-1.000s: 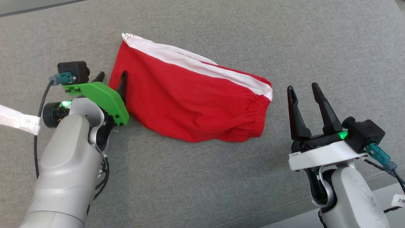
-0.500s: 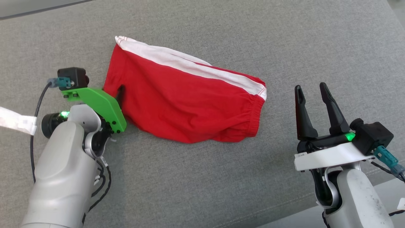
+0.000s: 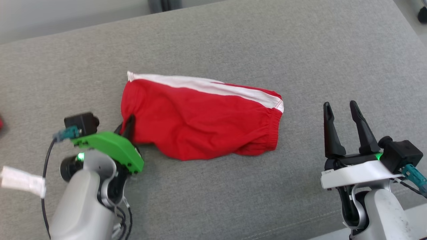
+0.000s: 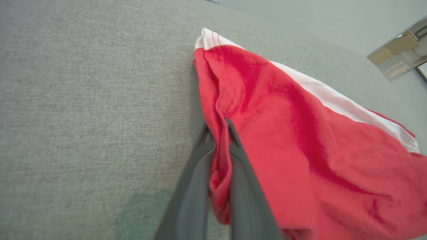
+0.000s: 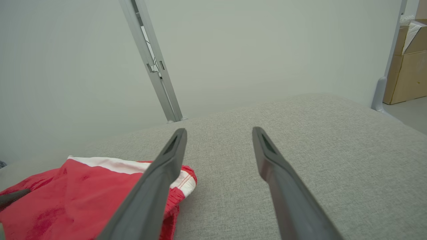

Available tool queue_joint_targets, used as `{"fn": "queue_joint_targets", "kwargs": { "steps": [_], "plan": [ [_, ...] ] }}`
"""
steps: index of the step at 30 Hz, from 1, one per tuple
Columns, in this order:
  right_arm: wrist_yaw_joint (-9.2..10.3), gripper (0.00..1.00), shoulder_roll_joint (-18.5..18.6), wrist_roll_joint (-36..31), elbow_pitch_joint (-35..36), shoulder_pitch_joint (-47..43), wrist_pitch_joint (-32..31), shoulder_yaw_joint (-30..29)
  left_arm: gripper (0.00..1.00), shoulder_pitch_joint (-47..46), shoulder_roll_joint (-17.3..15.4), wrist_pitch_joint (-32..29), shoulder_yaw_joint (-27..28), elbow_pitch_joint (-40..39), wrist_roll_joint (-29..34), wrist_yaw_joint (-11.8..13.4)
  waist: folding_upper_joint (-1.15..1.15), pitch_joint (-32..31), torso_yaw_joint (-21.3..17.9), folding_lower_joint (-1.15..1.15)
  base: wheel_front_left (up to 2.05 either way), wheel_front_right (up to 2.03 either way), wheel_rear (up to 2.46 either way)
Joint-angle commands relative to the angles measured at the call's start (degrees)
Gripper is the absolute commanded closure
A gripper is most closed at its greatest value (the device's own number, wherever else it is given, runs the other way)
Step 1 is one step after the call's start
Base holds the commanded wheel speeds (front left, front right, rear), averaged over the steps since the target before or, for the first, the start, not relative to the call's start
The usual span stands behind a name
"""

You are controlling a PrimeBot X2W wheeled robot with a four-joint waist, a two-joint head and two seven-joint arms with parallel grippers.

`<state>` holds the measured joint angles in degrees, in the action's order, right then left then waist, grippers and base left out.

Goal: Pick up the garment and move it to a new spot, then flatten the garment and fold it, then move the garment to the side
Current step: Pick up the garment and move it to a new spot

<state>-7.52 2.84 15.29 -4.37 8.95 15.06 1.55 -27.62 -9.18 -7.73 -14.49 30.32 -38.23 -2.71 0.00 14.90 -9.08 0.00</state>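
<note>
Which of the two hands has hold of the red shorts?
The left hand, shut on a fold along the edge of the red shorts. The right hand stands open beside them, touching nothing.

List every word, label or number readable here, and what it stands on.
No text is readable.
white tag on the left arm's cable: blurred, unreadable.
small label on the white mount of the right gripper: too small to read.
garment: no print visible.

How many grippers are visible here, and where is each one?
2. The left gripper is at the red garment's left edge, shut on a fold of cloth. The right gripper stands open to the garment's right, not touching it.
</note>
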Motion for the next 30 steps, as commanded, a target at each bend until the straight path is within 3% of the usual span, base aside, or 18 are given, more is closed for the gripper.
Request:
{"fn": "queue_joint_targets", "kwargs": {
  "steps": [1, 8, 16, 17, 18, 30],
  "plan": [
    [0.06, 0.00, 0.08, -0.69, -0.17, -0.88, 0.17, -0.66, 1.00, 3.24, 0.22, 0.73, 0.81, -1.98, -0.83, 0.79, 0.00, -2.14, 2.17, 0.00, 0.00, 0.00, 0.00],
    [0.05, 0.00, 0.08, -2.86, -1.01, -2.28, 0.17, -3.21, 1.00, 16.84, 1.46, 2.44, 1.91, -13.77, -2.84, 4.26, 0.00, -4.65, 5.05, 0.00, 0.00, 0.00, 0.00],
    [0.05, 0.00, 0.10, -3.82, -1.93, -1.70, 0.17, -2.70, 1.00, 23.56, 2.59, 2.96, 1.98, -18.56, -3.69, 7.10, 0.00, -5.06, 6.37, 0.00, 0.00, 0.00, 0.00],
    [0.05, 0.00, 0.10, -3.93, -2.10, -1.62, 0.17, -2.62, 0.67, 23.58, 2.60, 3.30, 2.04, -18.53, -3.47, 7.38, 0.00, -5.07, 6.43, 0.00, 0.00, 0.00, 0.00],
    [0.06, 0.00, 0.11, -4.00, -2.22, -1.56, 0.17, -2.57, 0.00, 23.51, 2.56, 3.94, 2.04, -18.50, -2.87, 7.42, 0.00, -5.12, 6.48, 0.00, 0.00, 0.00, 0.00],
    [0.06, 0.00, 0.10, -5.66, -5.16, -2.24, 0.17, -3.11, 0.00, 21.40, 0.43, 17.77, 2.18, -21.08, 3.68, 5.07, 0.00, -7.90, 8.09, 0.00, 0.00, 0.00, 0.00]
  ]
}}
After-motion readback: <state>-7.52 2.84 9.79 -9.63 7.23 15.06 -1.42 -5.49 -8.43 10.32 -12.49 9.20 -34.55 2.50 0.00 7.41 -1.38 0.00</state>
